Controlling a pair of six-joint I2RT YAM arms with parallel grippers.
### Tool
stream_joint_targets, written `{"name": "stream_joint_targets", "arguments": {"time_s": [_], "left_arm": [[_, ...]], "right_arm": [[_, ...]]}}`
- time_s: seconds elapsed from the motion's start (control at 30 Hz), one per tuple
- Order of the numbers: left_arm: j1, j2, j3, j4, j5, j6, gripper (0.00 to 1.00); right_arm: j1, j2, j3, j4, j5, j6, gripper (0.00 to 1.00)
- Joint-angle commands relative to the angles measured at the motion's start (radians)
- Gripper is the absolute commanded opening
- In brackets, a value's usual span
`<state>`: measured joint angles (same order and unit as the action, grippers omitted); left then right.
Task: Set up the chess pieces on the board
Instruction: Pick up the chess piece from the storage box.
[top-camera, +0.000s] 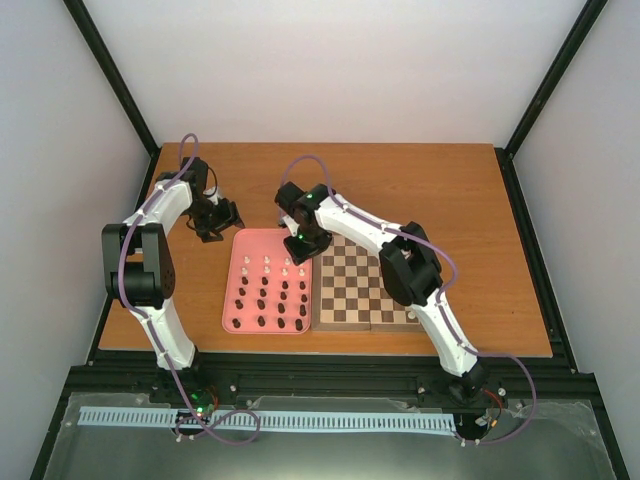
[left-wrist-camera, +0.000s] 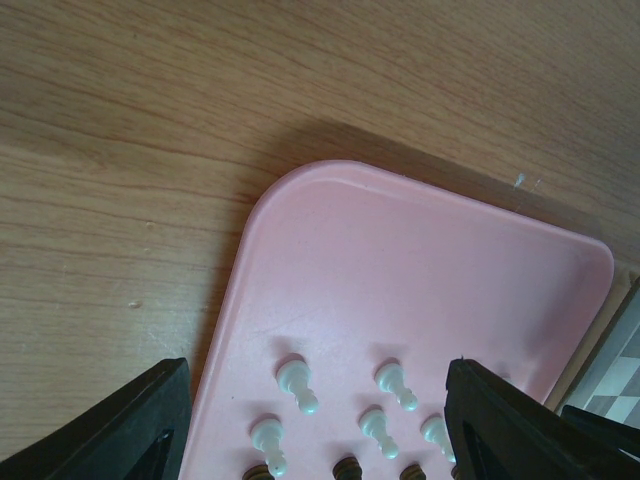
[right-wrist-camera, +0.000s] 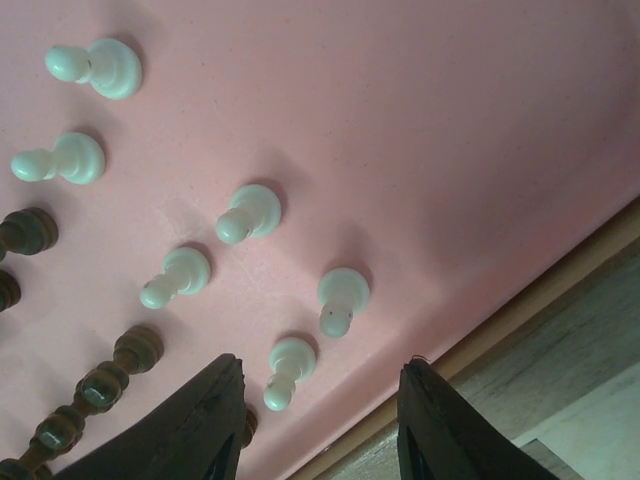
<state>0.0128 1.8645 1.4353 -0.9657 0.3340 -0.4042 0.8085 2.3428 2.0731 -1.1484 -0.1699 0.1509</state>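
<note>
The chess pieces stand in rows on a pink tray (top-camera: 250, 240): white pawns (top-camera: 267, 264) at the back, dark pieces (top-camera: 282, 310) nearer. The board (top-camera: 350, 280) lies right of the tray, touching it. My right gripper (top-camera: 300, 250) hovers over the tray's back right corner. In the right wrist view it (right-wrist-camera: 320, 400) is open, with a white pawn (right-wrist-camera: 288, 368) just inside its left finger (right-wrist-camera: 190, 420) and another white pawn (right-wrist-camera: 341, 297) beyond. My left gripper (top-camera: 220, 220) hangs open at the tray's back left corner, behind several white pawns (left-wrist-camera: 297, 383), touching none.
The tray's raised rim (left-wrist-camera: 300, 175) and bare wood table (left-wrist-camera: 120, 200) lie under the left gripper. The board's brown border (right-wrist-camera: 560, 290) runs beside the tray's right edge. Dark pieces (right-wrist-camera: 120, 365) stand close to the left of the right gripper's fingers.
</note>
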Motion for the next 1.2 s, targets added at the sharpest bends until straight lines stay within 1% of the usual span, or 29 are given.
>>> {"name": "stream_joint_targets", "arguments": {"time_s": [0.0,0.23,0.33,0.5,0.6,0.73,0.8,0.87,0.97,1.17], "left_arm": [[-0.003,-0.001,0.014,0.005,0.01,0.009,0.78],[-0.003,0.006,0.017,0.005,0.012,0.011,0.78],[-0.003,0.01,0.02,0.003,0.013,0.011,0.78],[-0.004,0.013,0.022,0.002,0.012,0.01,0.78],[-0.003,0.014,0.024,0.002,0.013,0.011,0.78],[-0.002,0.016,0.025,0.001,0.013,0.013,0.78],[-0.003,0.016,0.025,0.001,0.011,0.012,0.78],[-0.003,0.018,0.025,0.0,0.012,0.013,0.78],[-0.003,0.019,0.027,-0.001,0.012,0.013,0.78],[-0.003,0.02,0.027,-0.001,0.011,0.014,0.79]], "right_arm": [[0.008,0.028,0.036,0.005,0.008,-0.007,0.41],[0.008,0.068,0.058,0.003,0.005,-0.016,0.4],[0.008,0.085,0.077,-0.008,0.009,-0.017,0.36],[0.005,0.089,0.08,-0.001,0.018,-0.018,0.34],[0.004,0.093,0.084,0.0,0.021,-0.019,0.27],[0.003,0.095,0.087,0.007,0.024,-0.02,0.24],[0.002,0.098,0.091,0.005,0.021,-0.022,0.19],[0.001,0.096,0.092,0.004,0.025,-0.022,0.11],[-0.001,0.083,0.093,0.005,0.041,-0.018,0.04],[-0.017,-0.001,0.067,0.045,0.084,0.002,0.03]]}}
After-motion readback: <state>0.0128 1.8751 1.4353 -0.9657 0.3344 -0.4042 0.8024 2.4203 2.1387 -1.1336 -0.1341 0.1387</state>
